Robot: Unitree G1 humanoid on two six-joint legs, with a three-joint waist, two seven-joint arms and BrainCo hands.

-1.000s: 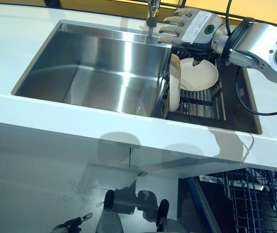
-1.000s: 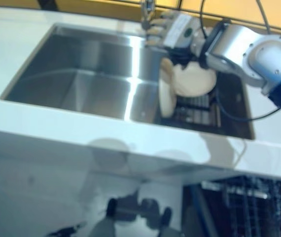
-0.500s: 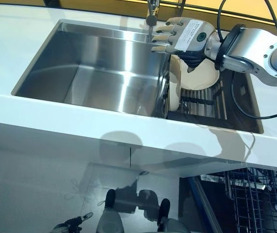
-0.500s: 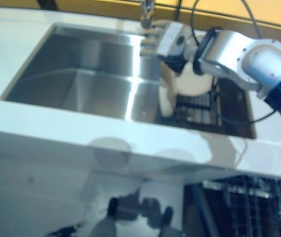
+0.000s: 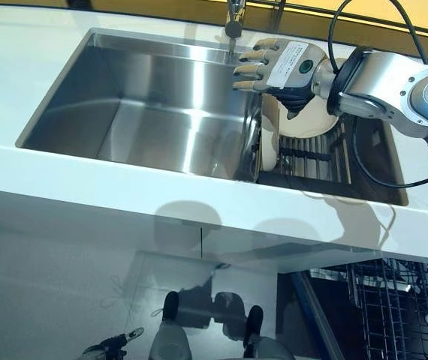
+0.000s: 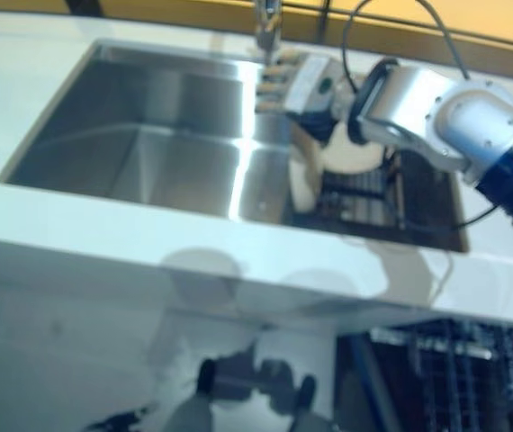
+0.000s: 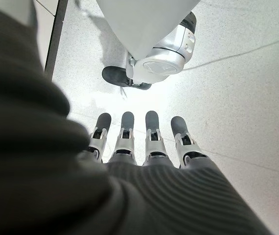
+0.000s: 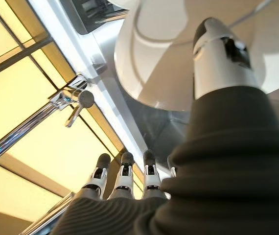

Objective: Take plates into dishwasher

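Observation:
One cream plate stands on edge in a dark dish rack (image 5: 311, 161) at the right end of the steel sink (image 5: 146, 112). One more cream plate (image 5: 315, 120) leans behind it. My right hand (image 5: 289, 64) hovers just above these plates with straight fingers, open and empty. In the right wrist view the plates (image 8: 154, 58) show past its thumb (image 8: 222, 54), which is close to a plate's rim. My left hand (image 7: 134, 142) hangs low, open, pointing at the floor.
A chrome faucet (image 5: 234, 22) stands at the sink's back edge, just left of my right hand. The white counter (image 5: 86, 187) runs along the front. The open dishwasher's wire rack (image 5: 402, 300) shows at the lower right, below the counter.
My right hand has moved slightly left and down, still over the plates. The plates have not moved.

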